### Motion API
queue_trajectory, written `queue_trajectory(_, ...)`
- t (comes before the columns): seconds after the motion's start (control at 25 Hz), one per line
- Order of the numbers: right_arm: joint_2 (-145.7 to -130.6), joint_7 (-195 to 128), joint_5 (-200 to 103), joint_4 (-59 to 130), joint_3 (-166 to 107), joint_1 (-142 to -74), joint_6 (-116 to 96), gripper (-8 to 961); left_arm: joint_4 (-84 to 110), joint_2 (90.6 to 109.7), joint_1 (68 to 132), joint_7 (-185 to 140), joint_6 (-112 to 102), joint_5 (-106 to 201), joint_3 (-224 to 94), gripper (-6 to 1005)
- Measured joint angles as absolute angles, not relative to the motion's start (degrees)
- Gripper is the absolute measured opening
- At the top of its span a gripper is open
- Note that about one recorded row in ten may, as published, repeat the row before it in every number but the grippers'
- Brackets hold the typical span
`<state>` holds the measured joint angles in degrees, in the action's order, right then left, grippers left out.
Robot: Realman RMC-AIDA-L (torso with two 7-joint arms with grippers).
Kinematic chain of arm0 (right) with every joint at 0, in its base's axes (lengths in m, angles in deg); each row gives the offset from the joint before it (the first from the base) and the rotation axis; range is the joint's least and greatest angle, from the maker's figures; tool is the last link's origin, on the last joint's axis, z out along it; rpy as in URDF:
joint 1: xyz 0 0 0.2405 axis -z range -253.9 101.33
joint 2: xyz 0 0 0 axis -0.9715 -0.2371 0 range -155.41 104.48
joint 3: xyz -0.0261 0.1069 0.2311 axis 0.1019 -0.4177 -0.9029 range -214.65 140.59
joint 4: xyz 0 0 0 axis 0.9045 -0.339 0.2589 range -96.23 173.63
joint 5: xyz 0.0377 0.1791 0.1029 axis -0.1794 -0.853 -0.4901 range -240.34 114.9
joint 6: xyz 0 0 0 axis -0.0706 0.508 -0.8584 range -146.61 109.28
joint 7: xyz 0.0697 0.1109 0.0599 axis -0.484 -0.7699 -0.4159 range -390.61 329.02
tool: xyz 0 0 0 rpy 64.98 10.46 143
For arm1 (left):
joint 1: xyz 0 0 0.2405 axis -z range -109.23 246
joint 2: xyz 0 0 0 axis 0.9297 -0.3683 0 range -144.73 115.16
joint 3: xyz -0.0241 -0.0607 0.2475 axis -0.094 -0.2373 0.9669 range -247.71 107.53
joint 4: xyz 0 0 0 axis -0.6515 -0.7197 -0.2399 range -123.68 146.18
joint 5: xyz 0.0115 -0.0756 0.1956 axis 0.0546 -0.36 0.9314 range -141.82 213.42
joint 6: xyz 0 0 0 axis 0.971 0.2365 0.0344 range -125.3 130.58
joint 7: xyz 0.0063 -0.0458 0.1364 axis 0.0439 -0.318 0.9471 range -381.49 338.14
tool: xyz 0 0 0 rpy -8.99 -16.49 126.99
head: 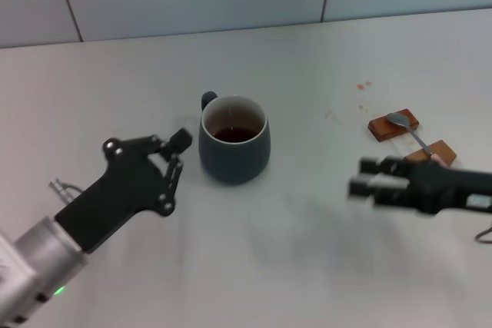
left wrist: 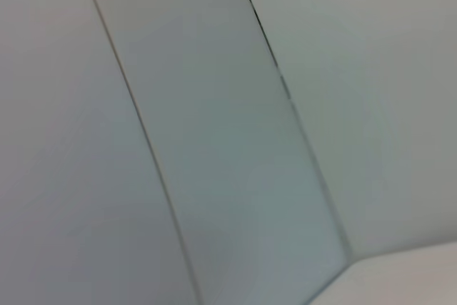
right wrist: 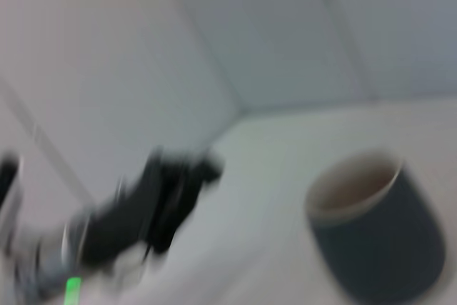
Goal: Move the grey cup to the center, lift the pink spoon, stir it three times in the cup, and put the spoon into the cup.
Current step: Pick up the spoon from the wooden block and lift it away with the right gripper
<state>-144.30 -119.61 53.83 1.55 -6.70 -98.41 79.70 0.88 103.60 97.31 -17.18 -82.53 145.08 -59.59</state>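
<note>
The grey cup (head: 234,144) stands on the white table, its handle to the back left and dark liquid inside. It also shows in the right wrist view (right wrist: 378,230). My left gripper (head: 179,154) is shut and empty, just left of the cup and apart from it. The pink spoon (head: 411,132) lies across two brown wooden blocks (head: 393,124) at the right, bowl toward the back. Its handle end is partly hidden behind my right arm. My right gripper (head: 364,176) is open and empty, in front of the spoon and to the right of the cup, blurred.
The second block (head: 435,151) lies beside my right arm. Small brown stains (head: 363,86) mark the table behind the blocks. A panelled wall (left wrist: 214,105) stands behind the table. My left arm (right wrist: 143,212) shows in the right wrist view.
</note>
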Motion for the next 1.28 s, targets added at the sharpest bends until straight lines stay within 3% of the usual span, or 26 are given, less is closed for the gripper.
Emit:
queue_trajectory(0.4, -140.98, -133.0, 35.1, 22.9, -32.4, -88.4, 82.2, 678, 14.1, 103.67, 96.2, -45.8, -83.9, 155.8, -58.7, 3)
queue_trajectory(0.48, -141.18, -136.9, 34.6, 26.3, -37.4, -85.7, 80.9, 676, 14.1, 103.67, 96.2, -45.8, -83.9, 155.8, -58.7, 77)
queue_trajectory(0.68, -143.80, -145.3, 34.6, 28.1, -42.8, -81.4, 76.9, 671, 21.6, 103.78, 96.2, -53.7, -84.3, 156.5, -54.4, 234)
queue_trajectory(0.76, -144.16, -145.5, 35.1, 28.5, -42.5, -80.9, 75.6, 669, 23.3, 103.81, 96.4, -55.6, -84.3, 156.5, -53.1, 279)
queue_trajectory(1.0, -144.35, -145.3, 38.0, 30.3, -42.2, -81.9, 71.0, 663, 24.9, 103.86, 96.6, -56.4, -83.9, 156.3, -52.8, 415)
queue_trajectory(1.28, -144.49, -144.7, 41.1, 31.3, -42.1, -83.4, 67.6, 656, 25.1, 103.97, 96.6, -56.3, -84.2, 156.2, -52.8, 735)
